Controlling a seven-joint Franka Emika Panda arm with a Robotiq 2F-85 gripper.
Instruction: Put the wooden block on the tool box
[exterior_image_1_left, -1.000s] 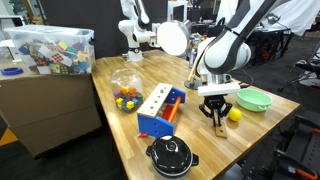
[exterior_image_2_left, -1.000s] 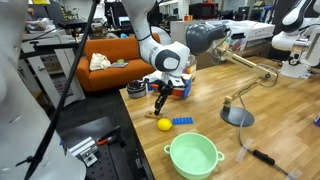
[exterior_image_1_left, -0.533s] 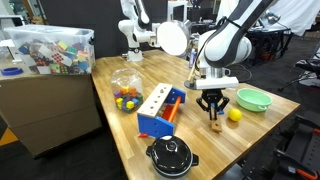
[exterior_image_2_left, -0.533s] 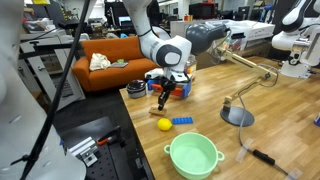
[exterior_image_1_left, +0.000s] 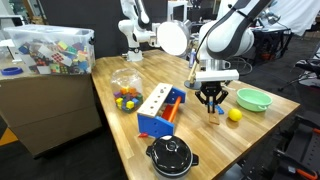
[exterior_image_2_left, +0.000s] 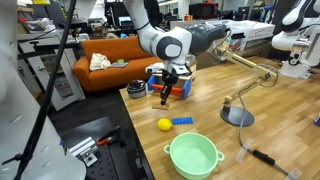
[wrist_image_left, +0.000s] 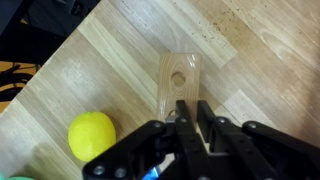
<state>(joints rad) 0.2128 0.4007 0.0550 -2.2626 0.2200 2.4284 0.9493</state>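
The wooden block (wrist_image_left: 180, 78) hung clamped by one end in the gripper (wrist_image_left: 190, 110). A yellow ball (wrist_image_left: 91, 135) lay near, apart.

Wooden block (wrist_image_left: 182, 78): small, flat, light-brown, one dark round hole showing. It hangs about level, pinched at one end by the gripper (wrist_image_left: 190, 110), and looks just clear of the table (exterior_image_1_left: 122, 135). Tool box (exterior_image_1_left: 158, 112): blue with a pale wooden top bar with dark holes and orange-red parts inside, upright on the table, near the block but apart.
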